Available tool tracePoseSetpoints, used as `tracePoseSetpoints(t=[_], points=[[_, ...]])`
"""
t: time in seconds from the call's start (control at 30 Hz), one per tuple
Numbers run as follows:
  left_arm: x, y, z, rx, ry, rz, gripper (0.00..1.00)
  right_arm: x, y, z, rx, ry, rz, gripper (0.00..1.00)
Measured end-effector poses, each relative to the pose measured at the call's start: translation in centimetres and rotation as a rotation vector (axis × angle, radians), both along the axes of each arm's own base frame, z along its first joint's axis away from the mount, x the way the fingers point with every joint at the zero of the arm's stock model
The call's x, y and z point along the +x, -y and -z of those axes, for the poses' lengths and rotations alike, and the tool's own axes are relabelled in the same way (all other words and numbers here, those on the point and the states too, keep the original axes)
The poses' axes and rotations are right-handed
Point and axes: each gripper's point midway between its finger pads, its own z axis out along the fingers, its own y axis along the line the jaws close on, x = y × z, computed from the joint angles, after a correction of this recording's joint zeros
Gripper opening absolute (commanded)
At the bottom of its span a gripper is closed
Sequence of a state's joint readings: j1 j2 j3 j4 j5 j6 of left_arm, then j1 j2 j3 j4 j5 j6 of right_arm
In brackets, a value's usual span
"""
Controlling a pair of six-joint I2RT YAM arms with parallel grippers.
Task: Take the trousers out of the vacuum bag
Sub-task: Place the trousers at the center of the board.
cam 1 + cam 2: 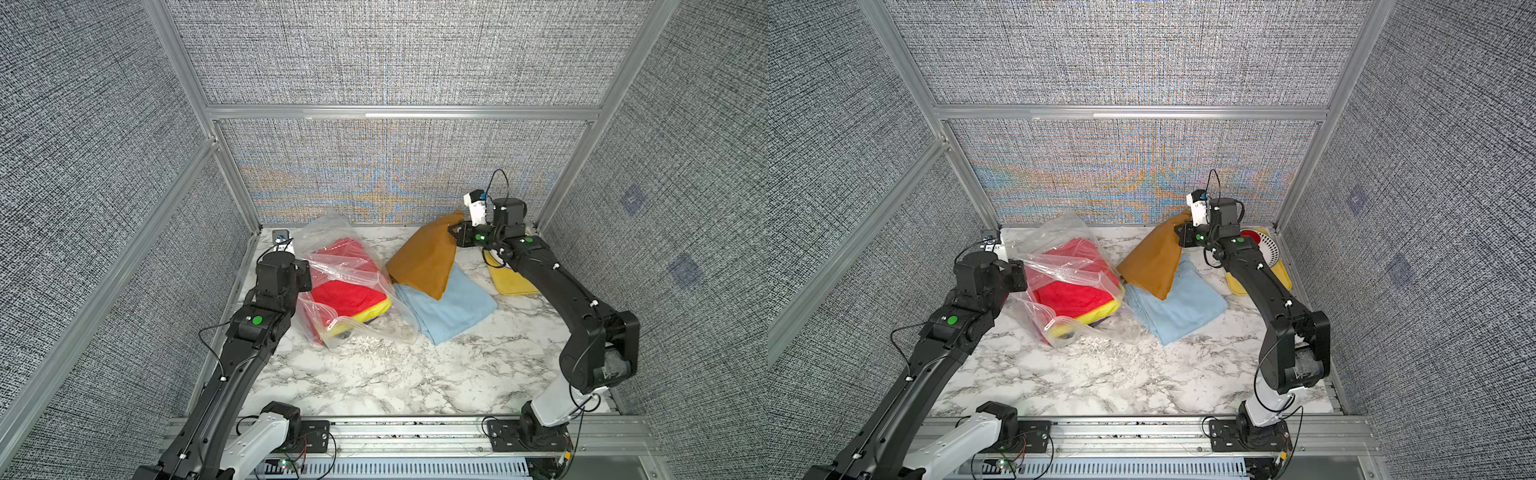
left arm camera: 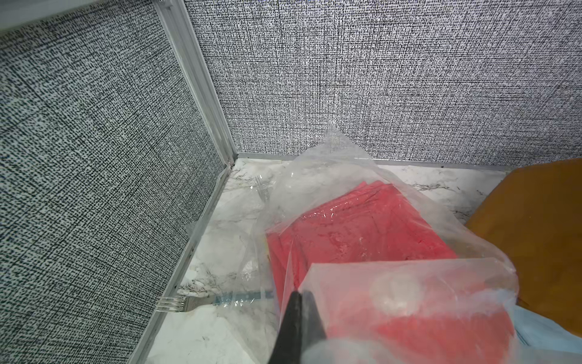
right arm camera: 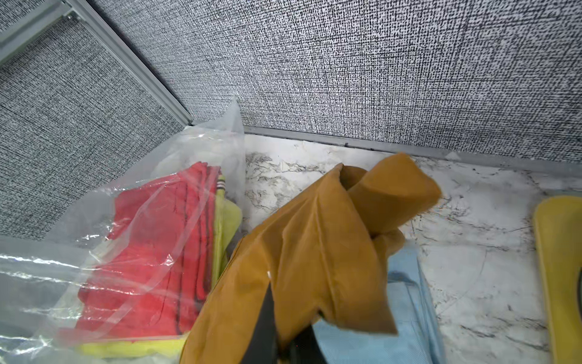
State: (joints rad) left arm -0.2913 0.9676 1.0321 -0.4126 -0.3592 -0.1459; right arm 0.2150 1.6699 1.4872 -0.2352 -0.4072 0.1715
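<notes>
The vacuum bag (image 1: 353, 266), clear and crinkly, lies at the back left of the marble table with its mouth toward the middle. Red trousers (image 1: 347, 295) over a yellow pair (image 1: 376, 309) lie inside it. My left gripper (image 2: 299, 294) is shut on a fold of the bag's plastic (image 2: 409, 283) at its left side. My right gripper (image 1: 456, 231) is shut on the mustard brown trousers (image 1: 424, 262) and holds one corner up, so they hang down outside the bag. Their lower end rests on light blue trousers (image 1: 451, 309) that lie flat on the table.
A yellow tray (image 1: 511, 282) lies at the back right under my right arm, with a red and white disc (image 1: 1264, 249) on it. A metal fork (image 2: 176, 304) with a blue handle lies by the left wall. Enclosure walls stand close on three sides.
</notes>
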Motion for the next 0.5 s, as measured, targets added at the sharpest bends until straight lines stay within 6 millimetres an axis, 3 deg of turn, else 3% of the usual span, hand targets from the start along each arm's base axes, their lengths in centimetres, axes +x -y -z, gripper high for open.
tracePoseSetpoints(t=[0.2,0.5], points=[[0.2,0.0,0.3,0.004,-0.009,-0.001,0.0,-1.7,1.3,2.1,-0.051,-0.03,0.029,0.0],[0.7,0.2,0.6,0.008,-0.018,-0.004,0.0,-6.2,4.1,7.7,-0.087,-0.146,0.141,0.0]])
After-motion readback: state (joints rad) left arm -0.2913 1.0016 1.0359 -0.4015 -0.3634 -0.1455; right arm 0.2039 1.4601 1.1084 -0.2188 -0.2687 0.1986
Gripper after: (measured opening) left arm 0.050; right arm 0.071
